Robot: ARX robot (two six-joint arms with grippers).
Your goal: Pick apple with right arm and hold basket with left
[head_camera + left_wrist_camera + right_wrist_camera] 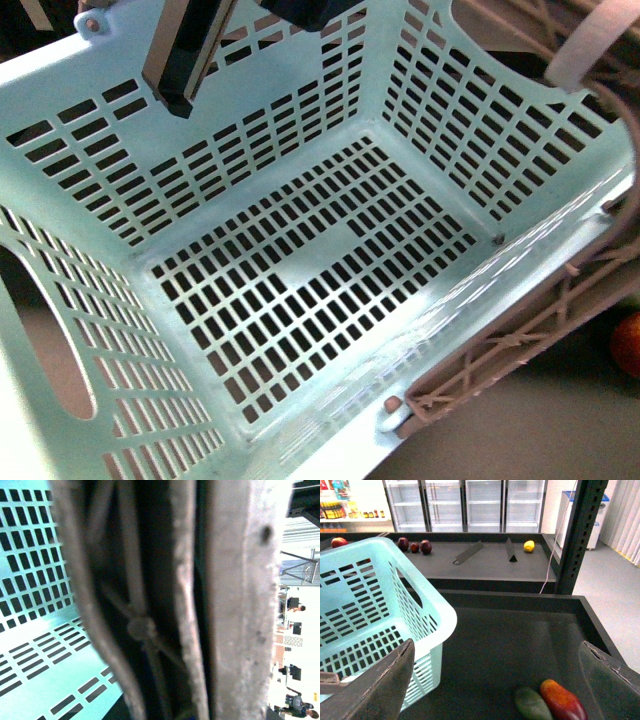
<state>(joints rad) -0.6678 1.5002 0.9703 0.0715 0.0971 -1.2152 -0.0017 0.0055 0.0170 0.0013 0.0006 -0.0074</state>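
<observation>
Basket close up, apple nearly out of the front view

The basket [300,270], pale mint-green with slotted walls and floor, fills the front view, and its rim runs out of frame on several sides. The apple [630,345] is only a red-orange sliver cut by the frame edge at 4 o'clock, outside the basket beyond the brown lattice handle [520,345]. The right wrist view shows it whole, red with a yellow-orange end, touching a dark-green fruit [532,705] on the dark surface [510,645]. The right gripper [496,645] hangs above with its fingers spread wide and nothing between them. The left gripper [186,62] is a dark piece cropped at 11 o'clock. Its wrist view is a blur of lattice handle against the basket, so whether it grips cannot be told.
</observation>
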